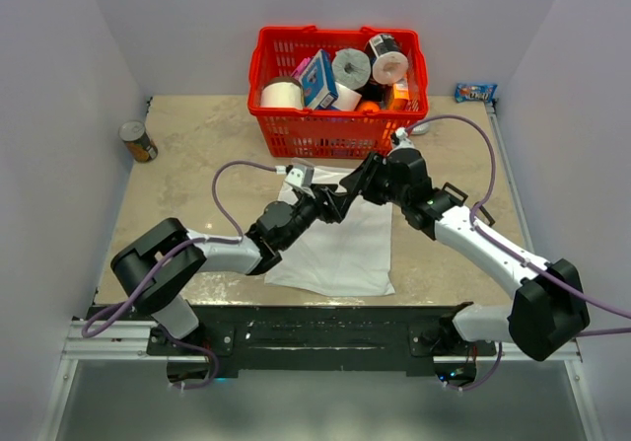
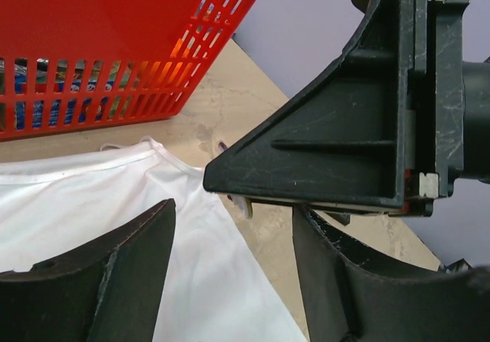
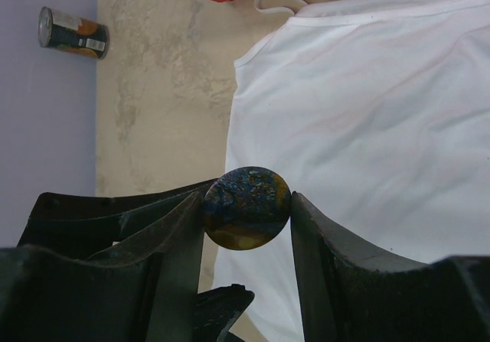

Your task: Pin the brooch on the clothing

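While the right gripper [image 3: 249, 199] pinches the small round brooch [image 3: 246, 208] — a dark blue-grey disc mottled with orange-gold — by its rim alone, the piece hangs in the air above the plain white thin-strapped top of thin fabric. The top lies spread on the beige marbled table [image 1: 197, 135], just in front of the red plastic lattice basket [image 1: 335, 130]. Opposite, the left gripper [image 2: 233, 227] hovers over the garment near its neckline with fingers apart and nothing between them, close beside the right gripper's black body.

Several things could go wrong from here, I judge. A disc gripped at two edge points can swivel or pop free if nudged — and once dropped flat on the cloth it would be awkward to pick up again. The two claws are crowded together, so a careless approach could knock one into the other. Pressing down may also drag or bunch the soft fabric instead of fastening to it.
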